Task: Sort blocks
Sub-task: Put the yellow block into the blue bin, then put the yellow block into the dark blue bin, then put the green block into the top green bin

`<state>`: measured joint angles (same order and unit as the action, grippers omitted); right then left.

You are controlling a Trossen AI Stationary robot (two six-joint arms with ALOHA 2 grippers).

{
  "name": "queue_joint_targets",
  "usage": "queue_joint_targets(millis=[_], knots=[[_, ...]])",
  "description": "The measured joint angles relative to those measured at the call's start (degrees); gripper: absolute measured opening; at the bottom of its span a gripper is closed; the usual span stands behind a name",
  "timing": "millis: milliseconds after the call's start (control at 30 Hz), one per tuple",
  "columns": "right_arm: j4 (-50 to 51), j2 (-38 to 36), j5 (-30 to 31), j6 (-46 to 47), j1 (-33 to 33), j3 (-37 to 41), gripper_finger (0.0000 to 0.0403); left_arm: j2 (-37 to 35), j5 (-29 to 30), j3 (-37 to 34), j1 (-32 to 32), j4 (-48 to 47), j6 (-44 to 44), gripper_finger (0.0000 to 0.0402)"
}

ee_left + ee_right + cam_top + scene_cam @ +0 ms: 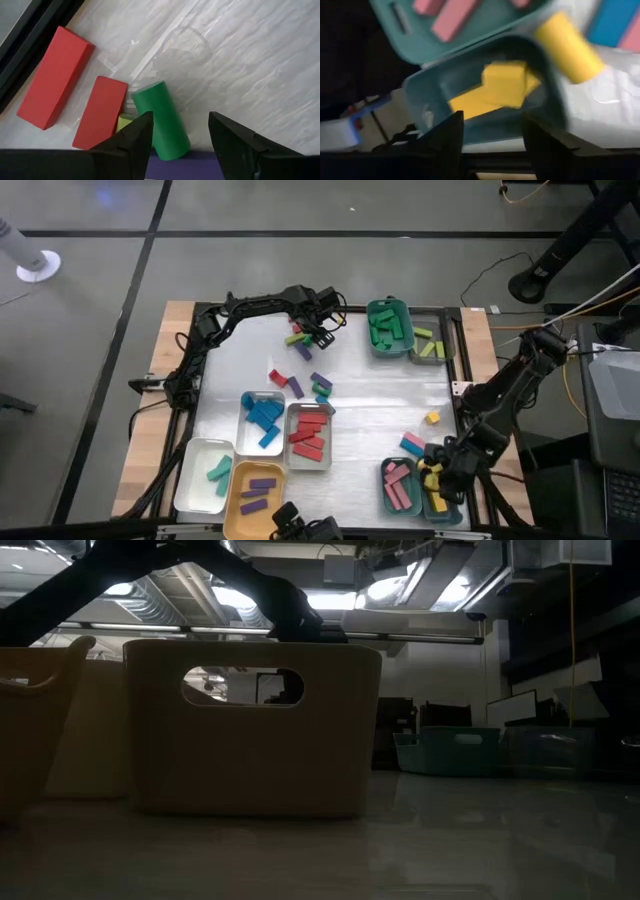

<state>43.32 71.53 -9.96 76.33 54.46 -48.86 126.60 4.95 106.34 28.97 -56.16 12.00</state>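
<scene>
**Sorting mostly done, strays remain**

Beige plastic bin (pixel 250 730) fills the low view. Most small bar-shaped blocks (pixel 310 430) sit colour-sorted in trays; strays remain at table centre and 12 o'clock. Left gripper (pixel 177 135), fingers parted, hovers over a green cylinder block (pixel 161 120). Right gripper (pixel 492 132), spread and empty, hangs above the yellow-block tray (pixel 470 75) at 4 o'clock.

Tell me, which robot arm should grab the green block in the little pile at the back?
Probably the left. Its hand hangs open right over that pile, with the green block between its fingers in the wrist view. The right hand is far off, over the yellow tray.
</scene>
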Motion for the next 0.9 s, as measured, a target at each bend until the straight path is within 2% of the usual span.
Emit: queue_joint_targets(millis=[133, 267, 433, 567, 900], knots=[[-3.52, 0.00, 2.28, 0.40, 2.26, 0.00, 0.0220, -0.05, 0.02, 0.00, 0.00, -0.07, 0.11, 0.0180], [-3.88, 0.00, 5.44, 0.37, 2.96, 0.00, 0.0222, -0.06, 0.04, 0.00, 0.00, -0.23, 0.25, 0.0180], [-3.87, 0.00, 5.86, 0.37, 2.95, 0.00, 0.0218, -0.06, 1.11, 0.00, 0.00, -0.22, 0.27, 0.0180], [-3.86, 0.00, 6.52, -0.10, 2.95, 0.01, 0.0217, -0.08, 4.70, 0.00, 0.00, -0.20, 0.27, 0.0180], [-3.79, 0.00, 6.58, -0.19, 2.93, 0.02, 0.0218, 1.66, 5.80, 0.07, 0.02, -0.36, 2.45, 0.0180]])
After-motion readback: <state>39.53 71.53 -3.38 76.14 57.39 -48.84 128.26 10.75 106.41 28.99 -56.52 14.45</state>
